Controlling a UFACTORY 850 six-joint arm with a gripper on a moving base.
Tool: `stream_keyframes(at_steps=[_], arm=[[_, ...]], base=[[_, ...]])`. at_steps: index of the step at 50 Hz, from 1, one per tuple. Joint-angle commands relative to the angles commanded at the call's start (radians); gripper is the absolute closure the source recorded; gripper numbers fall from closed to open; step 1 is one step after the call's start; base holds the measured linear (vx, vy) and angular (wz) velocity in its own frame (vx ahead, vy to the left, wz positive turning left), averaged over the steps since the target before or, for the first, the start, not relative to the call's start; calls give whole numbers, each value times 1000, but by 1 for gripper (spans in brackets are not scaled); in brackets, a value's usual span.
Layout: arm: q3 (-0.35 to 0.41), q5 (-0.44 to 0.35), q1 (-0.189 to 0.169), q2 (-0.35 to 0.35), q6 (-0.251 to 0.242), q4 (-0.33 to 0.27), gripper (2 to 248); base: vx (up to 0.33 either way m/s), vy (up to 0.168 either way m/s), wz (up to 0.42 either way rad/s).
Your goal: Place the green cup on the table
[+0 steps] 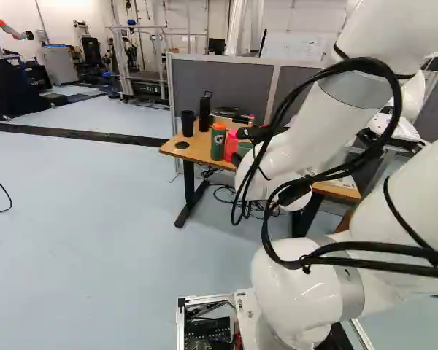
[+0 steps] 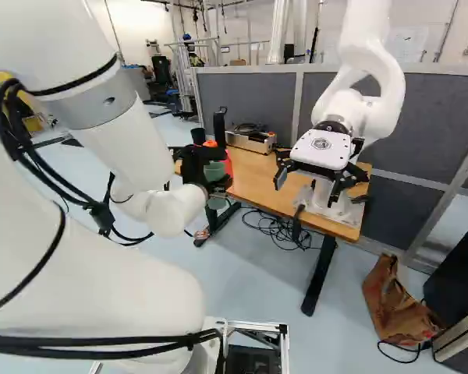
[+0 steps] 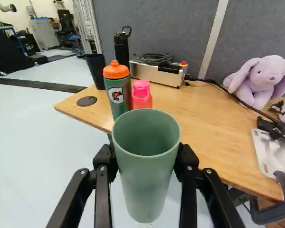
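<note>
Everything's placed on or around the wooden table (image 3: 204, 123). Biggest first: you've got the grey partition (image 2: 249, 101) along its far side. Your white arm (image 1: 365, 120) reaches toward it from the near side. Another robot (image 2: 363, 109) is mounted on its right end, as seen in your right base view. Brown bag (image 2: 398, 304) is on the floor just beside that end. Lilac plush rabbit (image 3: 263, 80) sits by the table's far edge, metal box (image 3: 156, 74) with a coiled cable (image 3: 154, 58) on top also toward that edge. Your gripper (image 2: 216, 185) is at the table's near side, fingers clamped on the green cup from both sides. Black loop-lid bottle (image 3: 121, 47) and green orange-capped sports bottle (image 3: 119, 102) stand at the table's left end. Your green cup (image 3: 145, 180) is held, mouth up, at the near edge; in the wrist view you see floor behind its base, so it's not set on the table. Black tumbler (image 3: 96, 71), pink bottle (image 3: 142, 97), then the flat dark disc (image 3: 87, 101): all on that left end.
</note>
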State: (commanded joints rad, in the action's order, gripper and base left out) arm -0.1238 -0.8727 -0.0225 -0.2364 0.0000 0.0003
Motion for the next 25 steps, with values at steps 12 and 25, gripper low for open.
stream_keyframes(at_steps=[12, 25], arm=[[-37, 0, -39, 42, 0, 18, 124], [-91, -8, -80, 101, 0, 45, 124]], base=[[0, 0, 0], [0, 0, 0]])
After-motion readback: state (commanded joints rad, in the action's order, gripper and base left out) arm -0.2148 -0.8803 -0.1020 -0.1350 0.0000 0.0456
